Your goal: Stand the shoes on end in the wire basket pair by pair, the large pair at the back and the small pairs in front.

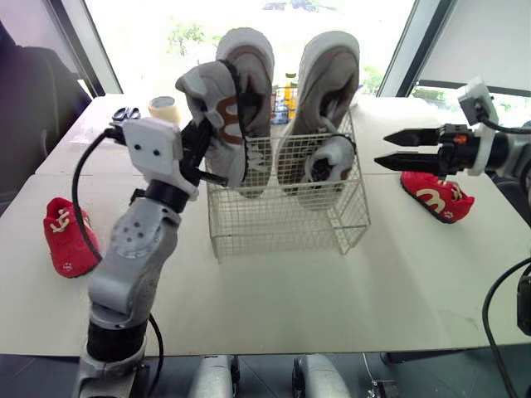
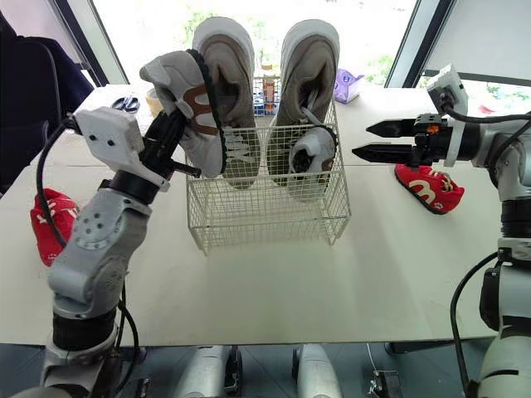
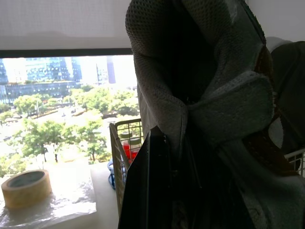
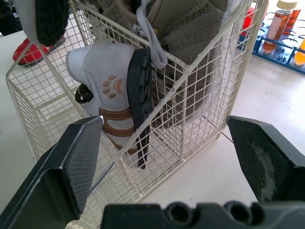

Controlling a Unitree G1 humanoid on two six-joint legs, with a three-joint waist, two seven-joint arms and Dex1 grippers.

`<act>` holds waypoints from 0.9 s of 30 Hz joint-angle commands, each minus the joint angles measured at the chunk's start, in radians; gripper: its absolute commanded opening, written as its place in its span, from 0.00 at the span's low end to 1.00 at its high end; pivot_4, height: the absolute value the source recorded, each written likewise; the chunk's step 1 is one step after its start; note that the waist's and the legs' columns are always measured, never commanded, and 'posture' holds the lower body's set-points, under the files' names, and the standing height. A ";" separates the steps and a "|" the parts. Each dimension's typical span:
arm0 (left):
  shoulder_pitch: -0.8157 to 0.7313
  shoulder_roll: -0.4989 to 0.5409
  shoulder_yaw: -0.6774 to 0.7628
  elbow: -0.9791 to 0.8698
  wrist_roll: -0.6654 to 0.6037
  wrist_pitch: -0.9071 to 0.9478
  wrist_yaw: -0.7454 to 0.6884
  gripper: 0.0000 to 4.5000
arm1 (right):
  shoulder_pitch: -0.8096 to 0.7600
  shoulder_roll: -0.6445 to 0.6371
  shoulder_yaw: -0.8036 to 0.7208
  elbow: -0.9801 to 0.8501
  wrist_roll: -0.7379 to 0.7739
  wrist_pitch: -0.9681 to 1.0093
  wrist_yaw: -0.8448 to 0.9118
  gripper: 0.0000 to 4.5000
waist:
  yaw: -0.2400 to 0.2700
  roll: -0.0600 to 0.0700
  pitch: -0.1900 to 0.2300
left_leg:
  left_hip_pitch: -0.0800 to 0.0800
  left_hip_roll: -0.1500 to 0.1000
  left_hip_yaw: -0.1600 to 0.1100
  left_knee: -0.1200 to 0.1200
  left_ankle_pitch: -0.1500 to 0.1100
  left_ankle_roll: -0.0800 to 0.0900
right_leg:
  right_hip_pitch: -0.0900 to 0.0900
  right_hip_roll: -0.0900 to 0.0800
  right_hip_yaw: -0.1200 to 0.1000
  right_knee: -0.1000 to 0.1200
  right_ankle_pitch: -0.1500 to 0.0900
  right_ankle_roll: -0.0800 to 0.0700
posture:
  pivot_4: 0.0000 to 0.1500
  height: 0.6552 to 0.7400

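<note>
The left pincer (image 1: 212,159) is clamped on a small grey shoe (image 1: 217,104), held over the front left of the basket (image 1: 282,228), before the large pair (image 1: 328,75). The shoe looks light, with a soft upper and a stiff sole, so the collar seems the surest hold. The right pincer (image 1: 383,148) gapes empty beside the basket. The mate (image 4: 112,102), standing inside, bears a paw print (image 4: 114,86). The white marks on the red shoes (image 1: 436,197) on the tabletop (image 1: 290,290) include an "m".

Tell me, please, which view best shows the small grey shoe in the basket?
The right wrist view: the small grey shoe is close, paw print and brown straps plain through the wire basket. Both eye views show it small.
</note>
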 commanded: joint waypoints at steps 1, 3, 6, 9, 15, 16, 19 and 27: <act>0.058 -0.010 -0.072 0.064 0.103 -0.075 -0.027 0.00 | -0.009 -0.005 -0.046 -0.029 0.026 0.005 -0.007 1.00 | 0.000 0.000 0.000 | 0.000 0.000 0.000 0.000 0.000 0.000 | 0.000 0.000 0.000 0.000 0.000 0.000 | 1.00 0.07; 0.090 -0.010 -0.098 0.077 0.151 -0.112 -0.039 0.00 | -0.004 -0.007 -0.051 -0.033 0.028 0.008 -0.011 1.00 | 0.000 0.001 -0.001 | 0.000 0.000 0.000 0.000 0.000 0.000 | 0.000 0.000 0.000 0.000 0.000 0.000 | 1.00 0.07; 0.139 -0.018 -0.100 0.062 0.165 -0.114 -0.054 0.00 | 0.004 -0.010 -0.059 -0.037 0.032 0.009 -0.019 1.00 | 0.000 0.003 -0.002 | 0.001 0.000 0.000 0.000 0.000 0.000 | 0.001 0.000 0.000 0.000 -0.001 -0.002 | 1.00 0.07; 0.181 -0.026 -0.083 0.029 0.153 -0.085 -0.063 0.00 | 0.015 -0.010 -0.064 -0.043 0.038 0.009 -0.024 1.00 | 0.000 0.003 -0.002 | 0.001 0.000 0.000 0.000 0.000 0.001 | 0.001 0.000 0.000 0.000 -0.002 -0.003 | 1.00 0.07; 0.235 -0.044 -0.019 -0.058 0.066 0.026 -0.083 0.18 | 0.041 -0.003 -0.078 -0.056 0.046 0.005 -0.035 1.00 | -0.002 0.003 -0.002 | 0.001 0.001 -0.002 0.000 -0.001 0.001 | 0.001 0.000 0.000 0.000 -0.002 -0.003 | 1.00 0.07; 0.236 -0.049 -0.006 -0.068 0.047 0.041 -0.086 0.26 | 0.042 -0.001 -0.078 -0.055 0.047 0.004 -0.036 1.00 | -0.001 0.003 -0.002 | 0.001 0.001 -0.002 0.000 -0.001 0.001 | 0.001 0.000 0.000 0.000 -0.002 -0.003 | 1.00 0.07; 0.226 -0.048 0.056 -0.108 -0.040 0.130 -0.095 0.58 | 0.052 0.002 -0.070 -0.060 0.046 0.004 -0.033 1.00 | -0.001 0.003 -0.002 | 0.001 0.001 -0.003 0.000 -0.001 0.001 | 0.001 0.000 0.000 0.000 -0.002 -0.003 | 1.00 0.07; 0.319 0.138 0.350 -0.254 -0.657 0.427 -0.200 0.80 | 0.125 0.000 -0.063 -0.131 0.059 0.022 -0.024 1.00 | -0.008 0.003 -0.001 | 0.000 0.002 -0.003 -0.001 -0.001 0.001 | -0.001 0.000 0.000 -0.001 -0.002 -0.003 | 1.00 0.07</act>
